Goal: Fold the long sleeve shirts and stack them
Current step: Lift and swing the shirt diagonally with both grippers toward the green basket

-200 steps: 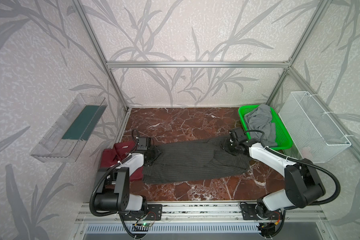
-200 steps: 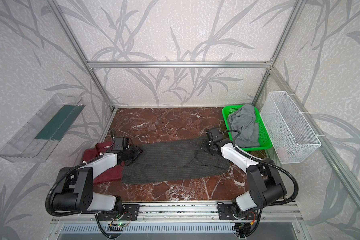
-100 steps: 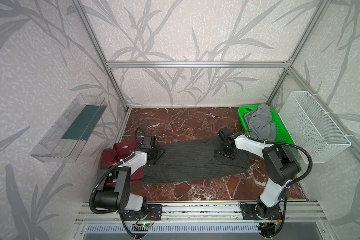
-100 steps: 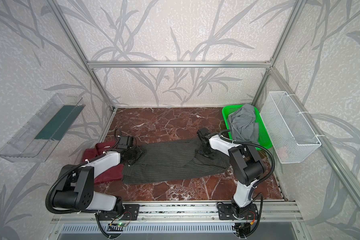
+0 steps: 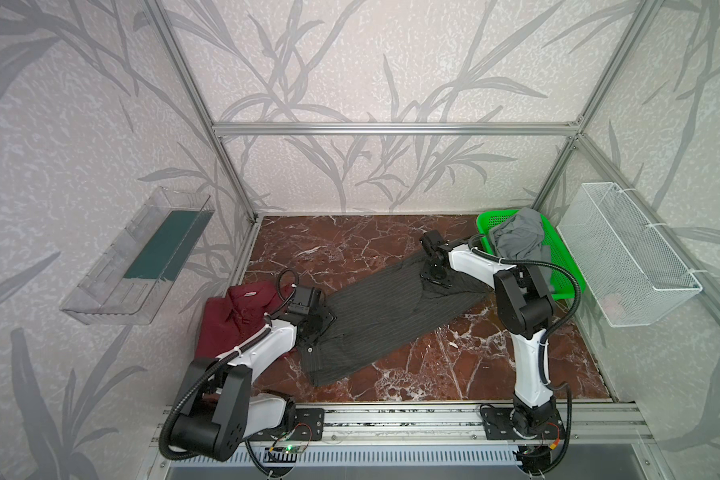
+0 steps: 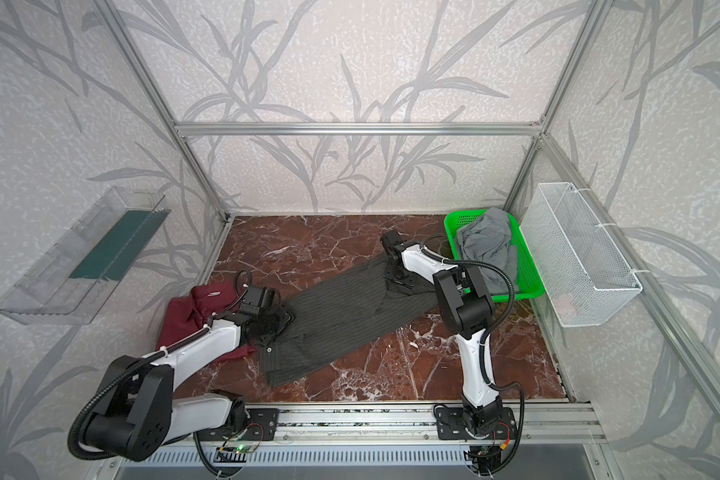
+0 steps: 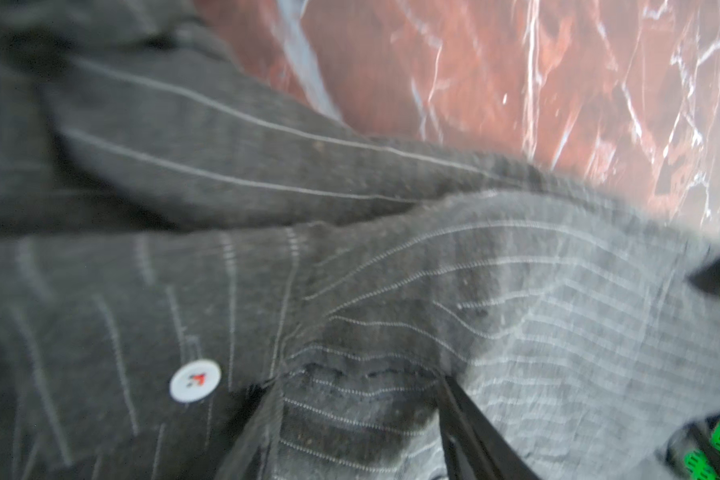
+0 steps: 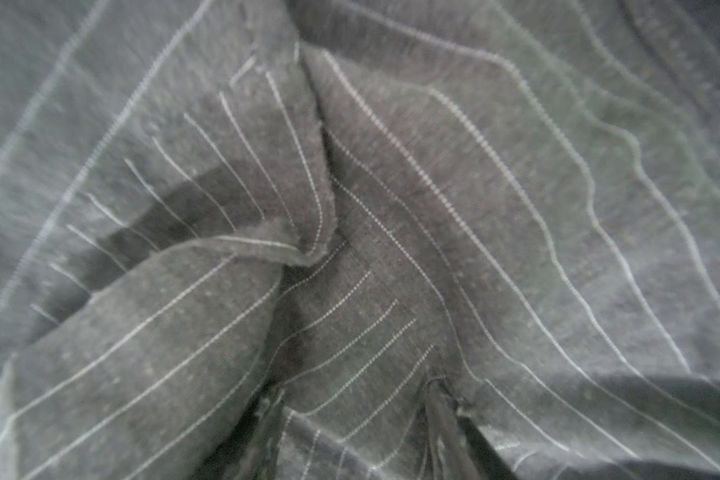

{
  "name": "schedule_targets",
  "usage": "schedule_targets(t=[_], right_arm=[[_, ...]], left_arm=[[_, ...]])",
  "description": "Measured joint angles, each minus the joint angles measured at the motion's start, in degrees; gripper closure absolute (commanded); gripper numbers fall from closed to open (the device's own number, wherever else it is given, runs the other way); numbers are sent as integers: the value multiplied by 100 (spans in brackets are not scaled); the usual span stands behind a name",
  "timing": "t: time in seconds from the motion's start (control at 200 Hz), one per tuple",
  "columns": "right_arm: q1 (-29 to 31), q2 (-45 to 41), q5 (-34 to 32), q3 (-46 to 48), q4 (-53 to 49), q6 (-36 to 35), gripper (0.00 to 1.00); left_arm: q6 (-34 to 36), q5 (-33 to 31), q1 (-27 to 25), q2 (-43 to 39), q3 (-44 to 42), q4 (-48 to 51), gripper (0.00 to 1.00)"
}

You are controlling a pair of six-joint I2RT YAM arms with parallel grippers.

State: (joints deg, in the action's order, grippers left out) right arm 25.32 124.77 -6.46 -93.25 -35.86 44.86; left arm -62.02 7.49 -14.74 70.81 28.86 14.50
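While left claw [image 7: 354, 388] and right claw [image 8: 354, 392] grip it, charcoal pinstriped shirt [image 5: 375, 316] lies rumpled.

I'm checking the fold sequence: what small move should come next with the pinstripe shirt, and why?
Probably the right gripper swings its end further back and left while the left gripper draws its end frontward, to keep turning the shirt: the pinstripe shirt lies as a long strip between them, cloth bunched between the right gripper's fingers, not yet folded crosswise.
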Motion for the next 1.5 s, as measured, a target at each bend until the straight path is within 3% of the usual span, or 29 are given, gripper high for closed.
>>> schedule_targets(t=[0.37,0.61,0.765,1.02,1.25,1.37,1.5], right_arm=[[35,1191,885,-1880,273,-780,44],[168,1495,1309,-2629,-225,-1351,43],[201,1060,1237,-2400,-535,-1663,42],[286,-671,1429,-970,-444,-1851,42],[1117,-1652,1899,931,195,-1628,42],[1582,-1703,2356,1711,669,-1252,43],[1679,-1700,2577,2420,1088,-758,43]], left_arm=[[-1119,-446,-1626,-876,-472,291,37],[-1202,-728,-2492,-1117,-411,490,37],[-756,-1021,-2509,-1801,-15,835,27],[817,-1541,-2085,-2033,890,1346,25],[1637,-905,-852,-1349,452,1185,30],[1742,-520,-737,-1123,70,1075,33],[1742,-234,-732,-1093,-190,868,39]])
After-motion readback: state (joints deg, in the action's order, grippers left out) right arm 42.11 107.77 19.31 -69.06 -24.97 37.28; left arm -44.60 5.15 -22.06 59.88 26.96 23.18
